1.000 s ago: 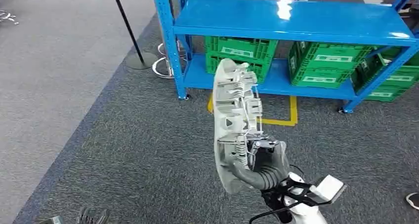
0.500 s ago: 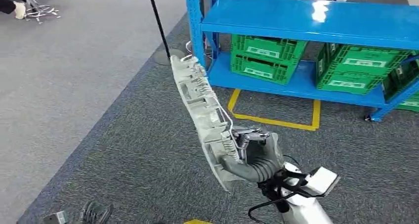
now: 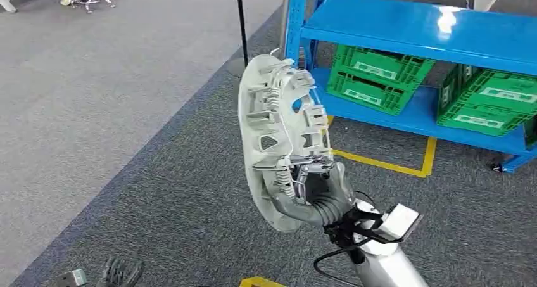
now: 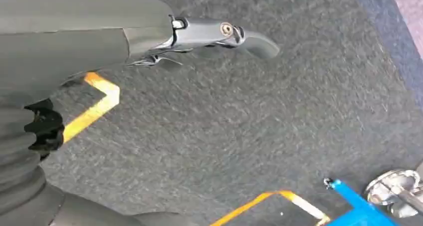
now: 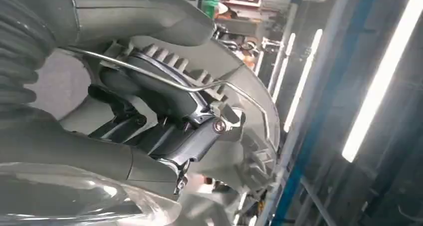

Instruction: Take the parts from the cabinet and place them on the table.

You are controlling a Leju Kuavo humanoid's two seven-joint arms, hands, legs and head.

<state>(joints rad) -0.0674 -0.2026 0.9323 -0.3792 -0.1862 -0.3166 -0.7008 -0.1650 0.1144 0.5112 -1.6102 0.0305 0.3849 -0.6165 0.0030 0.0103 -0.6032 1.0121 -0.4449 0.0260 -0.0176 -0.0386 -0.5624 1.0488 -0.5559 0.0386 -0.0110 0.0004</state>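
Nearest the camera, the right hand [image 3: 318, 195] rises on its silver arm from the lower edge of the head view, its fingers clamped around the lower rim of the part [image 3: 278, 135], with the thumb wrapped across the inner side. The part is a pale grey, round plastic cover, much like a wheel trim, held roughly upright in the air above the grey carpet [image 3: 158, 192] and turned so its ribbed inner side faces right. That inner side carries moulded ribs, boxy clips and cut-out openings, and a thin metal wire ring runs around it just inside the rim. In the right wrist view the same wire crosses over the dark fingers [image 5: 164, 136], which press against the ribbed rim of the part [image 5: 239, 86].

The left hand [image 3: 117, 273] hangs low at the bottom left of the head view, over the carpet; in the left wrist view its fingers [image 4: 219, 34] are stretched out and apart with nothing in them.

Yellow tape lines [image 3: 386, 165] mark the floor beyond the part. Farther off stands the blue shelf rack [image 3: 418, 27], with green crates [image 3: 380, 78] on its lower shelf. A black pole [image 3: 241, 21] on a round base stands left of the rack.
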